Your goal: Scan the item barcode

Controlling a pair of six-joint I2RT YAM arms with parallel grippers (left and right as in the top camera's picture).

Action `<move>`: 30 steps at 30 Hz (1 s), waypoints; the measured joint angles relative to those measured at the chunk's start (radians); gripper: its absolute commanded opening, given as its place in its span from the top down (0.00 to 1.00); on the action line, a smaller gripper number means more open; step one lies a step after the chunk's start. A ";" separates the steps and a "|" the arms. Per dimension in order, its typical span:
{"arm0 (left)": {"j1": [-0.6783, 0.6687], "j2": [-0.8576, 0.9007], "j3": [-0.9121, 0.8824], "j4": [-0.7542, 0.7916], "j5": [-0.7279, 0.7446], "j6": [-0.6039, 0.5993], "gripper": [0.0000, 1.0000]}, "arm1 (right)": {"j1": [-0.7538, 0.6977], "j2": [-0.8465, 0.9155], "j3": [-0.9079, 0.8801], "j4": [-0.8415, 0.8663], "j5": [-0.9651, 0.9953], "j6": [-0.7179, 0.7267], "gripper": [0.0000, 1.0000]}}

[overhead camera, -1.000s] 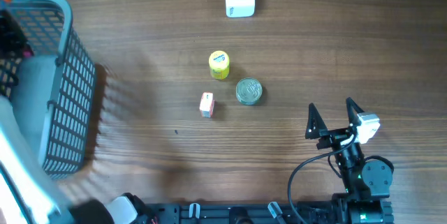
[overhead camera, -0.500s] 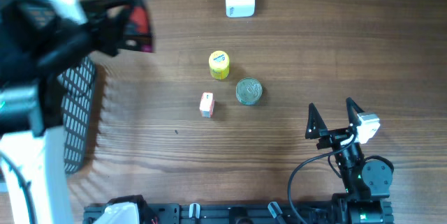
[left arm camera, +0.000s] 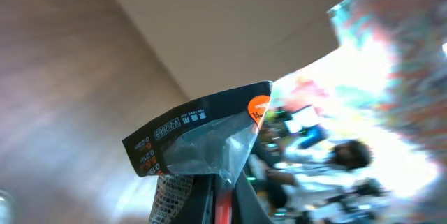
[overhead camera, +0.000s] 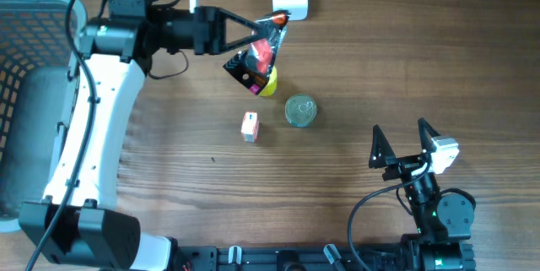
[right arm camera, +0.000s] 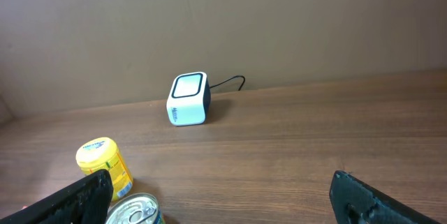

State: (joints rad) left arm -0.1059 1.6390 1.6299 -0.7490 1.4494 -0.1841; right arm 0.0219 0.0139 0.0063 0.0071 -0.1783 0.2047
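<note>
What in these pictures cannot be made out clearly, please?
Barcode on the pouch: too small and glossy overhead; in the left wrist view the bottom edge cuts off its lower part.
The yellow tub: overhead, mostly hidden under the pouch.
The tin can: right wrist view, cut off by the bottom edge.
Print on the pink box: overhead, too small.
Left wrist background: blurred and overexposed.

Brown wooden table against a plain tan wall

The table (overhead camera: 472,51) spreads under and around the right gripper (right arm camera: 223,199), its grain running from side to side; straight ahead of this gripper, at the far edge, the wall (right arm camera: 314,15) rises flat, in soft even light.
</note>
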 measured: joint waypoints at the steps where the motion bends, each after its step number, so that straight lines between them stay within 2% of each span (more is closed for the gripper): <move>1: 0.011 0.000 0.000 0.001 0.026 -0.051 0.96 | 0.000 0.000 0.000 0.000 0.000 0.000 0.00; 4: 0.037 0.000 0.000 0.001 0.064 -0.208 0.96 | 0.000 0.000 0.000 0.000 0.000 0.000 0.00; 7: 0.047 0.000 0.000 0.001 0.037 -0.433 0.96 | 0.000 0.000 0.000 0.000 0.000 0.000 0.00; 11: 0.048 0.000 0.000 0.001 -0.101 -0.869 0.96 | 0.000 0.000 0.000 0.000 0.000 0.000 0.00; 16: 0.048 0.000 0.000 0.001 -0.181 -1.246 0.96 | 0.000 0.000 0.000 0.000 0.000 0.000 0.00; 22: 0.048 0.000 0.000 0.001 -0.196 -1.491 0.96 | 0.000 0.000 0.000 0.000 0.000 0.000 0.00; 30: 0.048 0.000 0.000 -0.014 -0.196 -1.698 0.96 | 0.000 0.000 0.000 0.000 0.000 0.000 0.00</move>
State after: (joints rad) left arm -0.0578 1.6390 1.6299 -0.7628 1.2533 -1.8824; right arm 0.0219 0.0139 0.0063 0.0074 -0.1783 0.2047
